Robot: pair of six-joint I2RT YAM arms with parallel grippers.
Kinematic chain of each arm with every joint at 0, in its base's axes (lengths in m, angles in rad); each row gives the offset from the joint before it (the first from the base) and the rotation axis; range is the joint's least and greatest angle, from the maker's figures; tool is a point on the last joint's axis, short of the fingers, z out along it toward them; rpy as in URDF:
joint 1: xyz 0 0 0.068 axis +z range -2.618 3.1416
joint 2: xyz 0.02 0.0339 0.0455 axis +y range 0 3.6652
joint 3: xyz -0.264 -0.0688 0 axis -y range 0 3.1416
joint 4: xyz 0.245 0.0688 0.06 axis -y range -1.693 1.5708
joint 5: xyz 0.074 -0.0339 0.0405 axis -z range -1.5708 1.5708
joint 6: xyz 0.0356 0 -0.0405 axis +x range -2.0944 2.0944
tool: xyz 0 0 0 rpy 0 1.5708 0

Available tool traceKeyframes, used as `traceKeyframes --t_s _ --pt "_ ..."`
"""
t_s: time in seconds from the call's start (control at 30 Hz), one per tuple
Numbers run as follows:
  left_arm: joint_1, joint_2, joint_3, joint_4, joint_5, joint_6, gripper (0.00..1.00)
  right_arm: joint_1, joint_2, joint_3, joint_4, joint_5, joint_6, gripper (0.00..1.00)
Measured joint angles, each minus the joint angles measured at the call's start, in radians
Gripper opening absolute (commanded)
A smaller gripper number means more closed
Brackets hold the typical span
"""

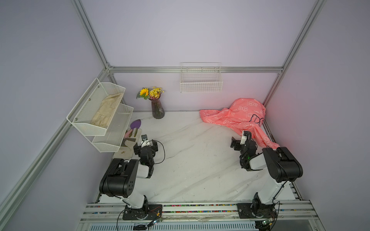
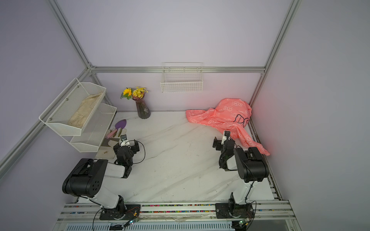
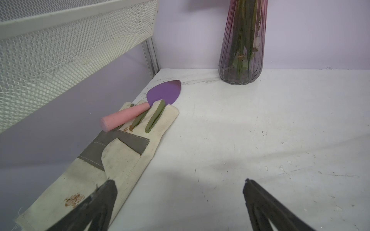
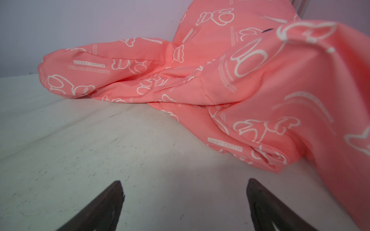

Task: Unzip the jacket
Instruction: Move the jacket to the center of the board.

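Jacket [image 1: 238, 118]: is lying crumpled on the marble table [image 1: 190, 160], just beyond the right gripper [image 4: 184, 181], with one sleeve trailing past that gripper's outer side.
Right gripper: jaws are being held wide apart over bare tabletop; nothing is being gripped.
Left gripper [image 3: 179, 180]: jaws are being held wide apart; nothing is being gripped.
Gardening glove [image 3: 124, 152]: is lying just beside the left gripper, with a purple trowel [image 3: 160, 96] being carried on its fingers.
Glass vase [image 3: 240, 50]: is standing ahead of the left gripper, well apart.
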Motion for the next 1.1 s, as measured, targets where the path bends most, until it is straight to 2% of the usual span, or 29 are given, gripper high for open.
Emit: traceKeyframes --t_s 0.07,0.17,0.23,0.3,0.43,0.5,0.63,0.73,0.9,1.1 --pt "-0.036 -0.012 -0.011 0.019 -0.039 0.027 1.0 0.005 -0.077 0.0 -0.094 0.049 0.015 0.97" --pt "-0.187 -0.091 -0.009 0.003 -0.17 0.127 1.0 0.0 -0.286 0.046 -0.262 0.116 0.104 0.97" --pt "-0.29 -0.203 -0.004 -0.039 -0.216 0.155 1.0 -0.026 -0.361 0.137 -0.311 0.093 0.146 0.97" --pt "-0.328 -0.302 0.034 -0.143 -0.248 0.133 1.0 -0.05 -0.339 0.275 -0.385 0.058 0.186 0.97" --pt "-0.328 -0.397 0.222 -0.462 -0.284 0.013 1.0 -0.106 -0.102 0.627 -0.587 -0.092 0.269 0.97" --pt "-0.328 -0.413 0.273 -0.558 -0.245 -0.021 1.0 -0.132 0.024 0.747 -0.689 -0.164 0.309 0.97" --pt "-0.329 -0.426 0.282 -0.7 -0.083 -0.051 1.0 -0.172 0.236 0.937 -0.937 -0.259 0.337 0.96" --pt "-0.329 -0.426 0.282 -0.77 0.055 -0.06 1.0 -0.187 0.317 1.023 -1.098 -0.279 0.324 0.96" --pt "-0.334 -0.396 0.282 -0.801 0.234 -0.06 1.0 -0.191 0.318 1.084 -1.275 -0.263 0.267 0.97" --pt "-0.352 -0.302 0.282 -0.805 0.358 -0.06 1.0 -0.188 0.247 1.092 -1.445 -0.185 0.19 0.97"
